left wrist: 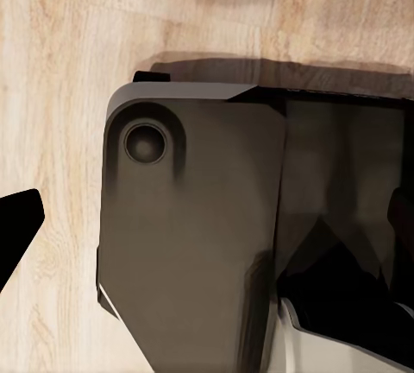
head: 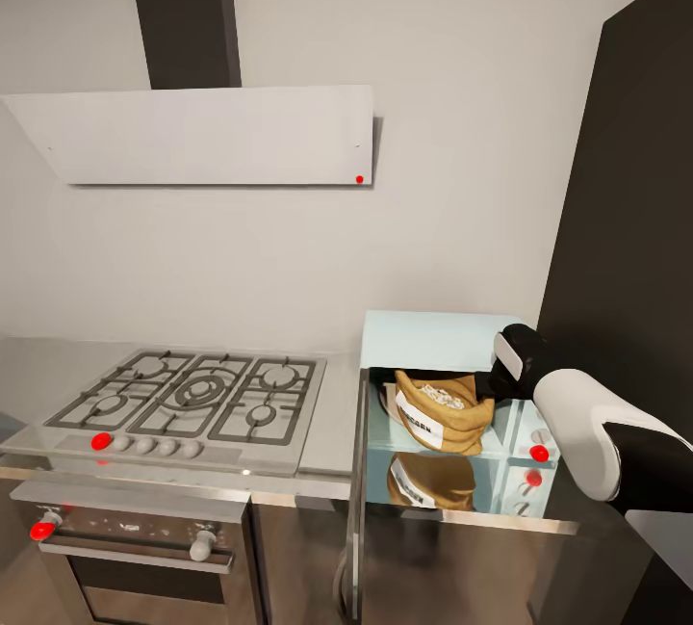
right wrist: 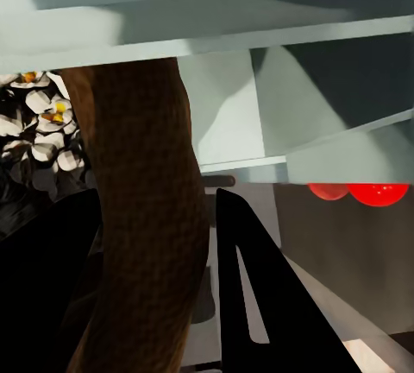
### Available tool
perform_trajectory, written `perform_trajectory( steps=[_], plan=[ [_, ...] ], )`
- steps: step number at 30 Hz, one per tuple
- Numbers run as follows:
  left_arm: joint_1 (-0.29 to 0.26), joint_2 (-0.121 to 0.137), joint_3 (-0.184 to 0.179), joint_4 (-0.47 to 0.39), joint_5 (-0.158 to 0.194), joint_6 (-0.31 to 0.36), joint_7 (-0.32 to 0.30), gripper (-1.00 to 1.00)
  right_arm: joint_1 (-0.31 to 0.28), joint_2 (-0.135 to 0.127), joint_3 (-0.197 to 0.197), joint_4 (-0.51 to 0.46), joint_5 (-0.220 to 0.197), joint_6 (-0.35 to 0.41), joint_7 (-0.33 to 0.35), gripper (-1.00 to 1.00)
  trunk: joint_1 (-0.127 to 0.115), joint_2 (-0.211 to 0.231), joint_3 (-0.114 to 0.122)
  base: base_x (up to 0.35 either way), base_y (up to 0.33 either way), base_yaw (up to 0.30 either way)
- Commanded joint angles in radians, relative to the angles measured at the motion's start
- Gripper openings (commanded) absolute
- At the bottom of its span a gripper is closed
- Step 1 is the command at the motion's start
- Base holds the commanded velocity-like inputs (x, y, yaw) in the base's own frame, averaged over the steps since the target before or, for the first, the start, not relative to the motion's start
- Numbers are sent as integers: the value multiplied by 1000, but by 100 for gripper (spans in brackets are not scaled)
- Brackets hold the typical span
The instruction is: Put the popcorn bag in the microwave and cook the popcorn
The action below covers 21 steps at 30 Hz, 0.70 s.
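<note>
Closest to our head camera was our right arm [head: 616,447], its white and black shell reaching in from the right toward the microwave [head: 433,341]. Going from the left, we saw a steel oven [head: 135,548] under a gas hob [head: 192,394] with black grates, set in the grey countertop [head: 332,432]; a pale hood [head: 202,134] hung on the wall above it. Just beside the hob stood the mint-blue microwave with its door [head: 358,500] swung open. The popcorn bag [head: 443,413] sat inside the cavity, tilted, its white label facing out and whitish popcorn [head: 445,396] showing in its mouth; a reflection of the bag lay below it. Our right gripper [head: 500,379] touched the bag's right side, beside the red indicator light [head: 539,453].

Seen from our right wrist, the brown wall of the bag [right wrist: 142,218] rose right against a dark finger [right wrist: 250,295], with popcorn [right wrist: 39,131] beside it; whether the claw was pinching the bag we could not tell.

Our left wrist looked down on the robot's dark base [left wrist: 198,243] over the wood floor [left wrist: 52,88]; one dark fingertip [left wrist: 17,226] showed at the edge, and its spread could not be judged.
</note>
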<state>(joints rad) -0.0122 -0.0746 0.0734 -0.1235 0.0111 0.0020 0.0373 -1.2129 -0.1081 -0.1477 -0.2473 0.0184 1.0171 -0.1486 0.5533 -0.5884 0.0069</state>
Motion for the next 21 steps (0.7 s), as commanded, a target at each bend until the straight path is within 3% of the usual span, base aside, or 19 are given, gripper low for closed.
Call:
perform_trajectory(
  steps=[1,2,21],
  plan=[
    [0,-1,7,0,1,0,1,100,0,1,-12,-1,-14,1,-5,-100,0,-1,0,0,0,0],
    [0,-1,7,0,1,0,1,100,0,1,-12,-1,-14,1,-5,100,0,-1,0,0,0,0],
    [0,-1,7,-1,1,0,1,100,0,1,-15,-1,-16,0,-5,100,0,-1,3,0,0,0]
  ],
)
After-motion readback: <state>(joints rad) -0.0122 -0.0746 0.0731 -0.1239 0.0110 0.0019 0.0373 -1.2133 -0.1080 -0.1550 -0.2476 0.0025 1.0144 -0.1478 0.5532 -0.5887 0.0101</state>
